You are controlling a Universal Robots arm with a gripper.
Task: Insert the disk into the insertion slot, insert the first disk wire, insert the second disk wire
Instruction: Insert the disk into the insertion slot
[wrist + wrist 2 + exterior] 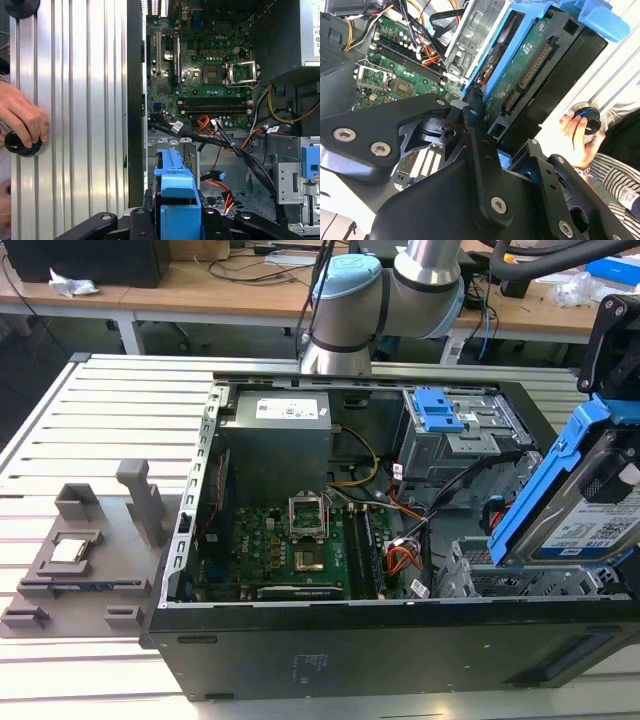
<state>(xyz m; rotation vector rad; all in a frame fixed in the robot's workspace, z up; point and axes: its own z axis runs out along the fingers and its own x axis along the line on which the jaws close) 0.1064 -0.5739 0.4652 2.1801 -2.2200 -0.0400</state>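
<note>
Workbenches strewn with cables line the back of the room. In front of them a slatted metal bench (110, 420) carries an open computer case (300, 640) laid on its side, so its insides face up towards the arm (400, 290).

In the exterior view the gripper (608, 445) is at the exterior view's right, pinching the disk (580, 535). The disk hangs tilted in the air, its lower end just above the insertion slot (480, 575) and not yet in it. I take the slant as a way to line the disk up with the mouth of the slot. Loose wires (405, 560) lie near the slot, and none of them looks joined to the disk. The taller bay with the blue latch (440, 415) stands further back, apart from all this.

In the second wrist view the disk (525, 65) shows its green underside inside the blue frame, with the black gripper links closed against it. Past the case, a person's hand (572, 135) rests on a round knob (585, 120), probably to steer or stop the arm.

In the first wrist view the blue end of the disk (175, 195) sits clamped between the gripper's black sides. It points towards the circuit board (210, 75) and the tangle of wires (210, 125). The hand (22, 117) holds the knob (20, 142) on the bench, well clear of the case.
</note>
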